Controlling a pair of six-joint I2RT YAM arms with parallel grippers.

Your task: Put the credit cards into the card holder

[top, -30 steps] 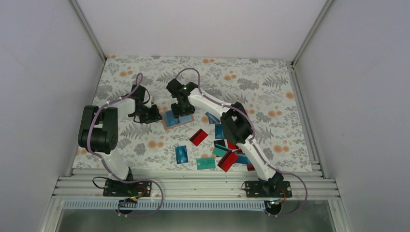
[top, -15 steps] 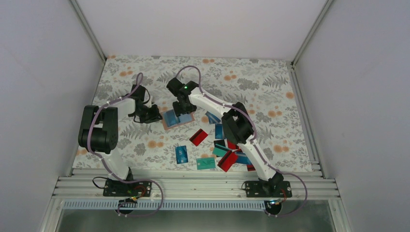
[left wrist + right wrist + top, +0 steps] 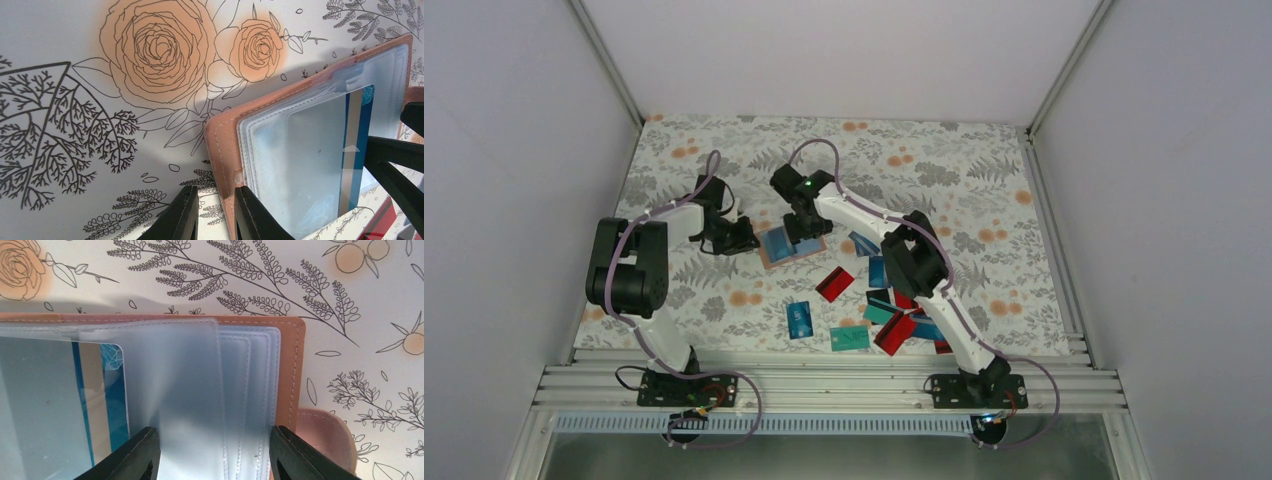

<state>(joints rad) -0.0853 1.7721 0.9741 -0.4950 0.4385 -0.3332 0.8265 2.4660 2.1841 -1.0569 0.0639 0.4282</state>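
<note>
One card holder [image 3: 220,150] lying open just 8 o'clock of table [image 3: 984,180] centre, blue card [image 3: 357,150] sitting in clear sleeve [image 3: 190,390]. Loose credit cards [image 3: 835,284] lying at its 4 o'clock. Left gripper [image 3: 216,191] at holder's 9 o'clock, jaws narrow, straddling leather edge, grip unclear. Right gripper [image 3: 215,431] at 12 o'clock, jaws standing half-wide over sleeve, gripping nothing.

Floral-patterned table [image 3: 984,170] bears the open card holder [image 3: 774,255] mid-surface; loose credit cards [image 3: 800,319] lie scattered nearer its front edge.

Surface [image 3: 984,180]: pale cloth printed with grey ferns and orange roses [image 3: 155,47]. White walls [image 3: 844,50] fill upper frame. Ribbed aluminium rail [image 3: 824,385] along bottom edge.
</note>
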